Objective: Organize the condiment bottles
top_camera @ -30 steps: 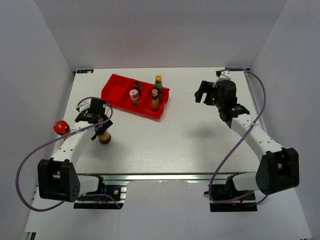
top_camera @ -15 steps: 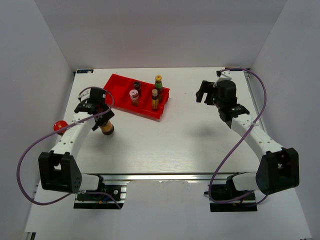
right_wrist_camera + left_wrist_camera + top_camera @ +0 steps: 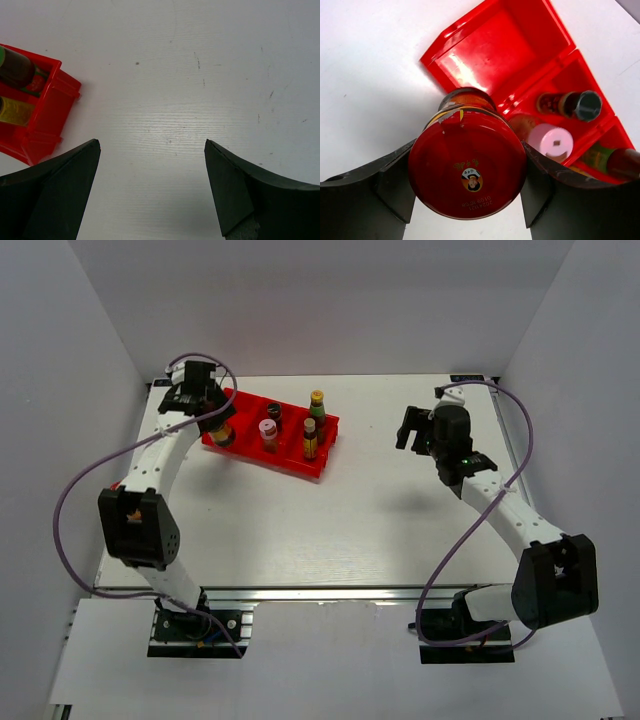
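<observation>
My left gripper [image 3: 216, 420] is shut on a squat brown jar [image 3: 222, 433] by its red lid [image 3: 467, 170], one finger on each side. It holds the jar over the near wall of the left compartment [image 3: 495, 47] of the red tray [image 3: 235, 403], which holds no bottle. The middle compartment has a pink-capped bottle [image 3: 268, 432] and a dark-capped bottle [image 3: 274, 412]. The right one has a green bottle [image 3: 317, 405] and a yellow-capped dark bottle [image 3: 310, 439]. My right gripper [image 3: 410, 428] hangs open over bare table to the right of the tray.
White walls close in the table on the left, back and right. The right wrist view shows the tray's corner [image 3: 47, 125] at its left edge and bare table [image 3: 200, 75] under the open fingers [image 3: 245, 195]. The left arm stretches along the table's left side.
The left arm has carried the red-lidded jar from the table's near left to the tray's left compartment. The right arm has hardly moved.
</observation>
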You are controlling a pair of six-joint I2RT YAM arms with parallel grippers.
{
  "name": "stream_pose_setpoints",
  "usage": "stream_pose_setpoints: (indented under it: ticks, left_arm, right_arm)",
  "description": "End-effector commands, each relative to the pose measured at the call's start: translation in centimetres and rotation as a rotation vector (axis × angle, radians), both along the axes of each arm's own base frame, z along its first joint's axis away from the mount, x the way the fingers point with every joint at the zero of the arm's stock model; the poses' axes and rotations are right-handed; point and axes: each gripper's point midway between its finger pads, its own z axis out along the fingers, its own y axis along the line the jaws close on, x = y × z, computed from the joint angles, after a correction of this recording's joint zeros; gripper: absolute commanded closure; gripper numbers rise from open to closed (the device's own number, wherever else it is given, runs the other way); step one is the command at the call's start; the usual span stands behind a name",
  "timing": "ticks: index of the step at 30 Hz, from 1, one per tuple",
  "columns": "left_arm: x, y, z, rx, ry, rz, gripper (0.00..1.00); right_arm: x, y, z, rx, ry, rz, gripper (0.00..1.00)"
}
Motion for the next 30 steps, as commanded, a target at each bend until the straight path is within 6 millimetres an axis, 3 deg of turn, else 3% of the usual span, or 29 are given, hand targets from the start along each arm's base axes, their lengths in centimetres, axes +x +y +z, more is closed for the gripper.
stream_pose_setpoints:
  ticks: [1,3,9,13,23,30]
  left_arm:
    - [4.4,0.0,5.9,0.033,-0.186,-0.031,0.62]
    - [5.8,0.0,5.2,0.051,-0.176,-0.040,0.64]
    - [8.6,-0.4,6.6,0.074,-0.246,-0.084,0.64]
    - [10.1,-0.4,6.2,0.098,-0.246,-0.095,0.65]
    - [13.4,-1.4,2.9,0.096,-0.246,-0.138,0.65]
    - [15.8,-1.8,2.7,0.117,-0.256,-0.178,0.63]
  right_arm:
    - [0.3,-0.7,0.2,-0.016,-0.015,-0.030,0.11]
    - [0.3,-0.9,-0.1,-0.022,-0.009,-0.038,0.11]
    - [0.6,-1.0,-0.9,-0.040,0.009,-0.044,0.11]
    - [0.3,-1.3,-1.8,-0.059,0.044,-0.050,0.11]
    - [0.3,-1.5,-3.0,-0.077,0.084,-0.059,0.11]
    - [0.3,-1.7,-3.2,-0.081,0.090,-0.072,0.11]
